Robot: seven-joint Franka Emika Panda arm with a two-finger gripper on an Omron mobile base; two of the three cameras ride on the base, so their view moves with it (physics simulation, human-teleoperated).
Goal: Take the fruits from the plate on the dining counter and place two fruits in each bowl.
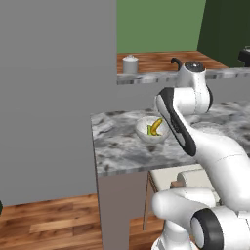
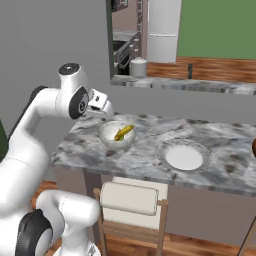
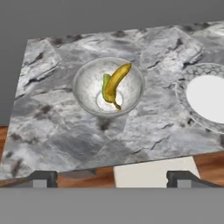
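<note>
On the marbled dining counter (image 3: 65, 140) stands a pale speckled bowl (image 3: 83, 85) (image 2: 107, 137) (image 1: 144, 132). A yellow banana (image 3: 117, 81) (image 2: 124, 132) (image 1: 156, 127) and an oblong green fruit (image 3: 105, 82) lie inside it. To its right sits the flat pale plate (image 3: 210, 98) (image 2: 184, 156), with nothing on it. My gripper (image 3: 112, 178) hovers above and left of the bowl, looking down at it. Its fingertips (image 3: 43, 178) stand wide apart, open and holding nothing. A dark brown sliver (image 2: 253, 148) shows at the right edge of the right base view.
A chair with a pale seat (image 2: 132, 197) (image 1: 168, 176) is tucked under the counter's near edge. A grey wall (image 1: 53, 97) closes off the left. Behind stands a marbled worktop with a white canister (image 1: 130, 64) (image 2: 138, 66) and a black tap (image 1: 176, 62).
</note>
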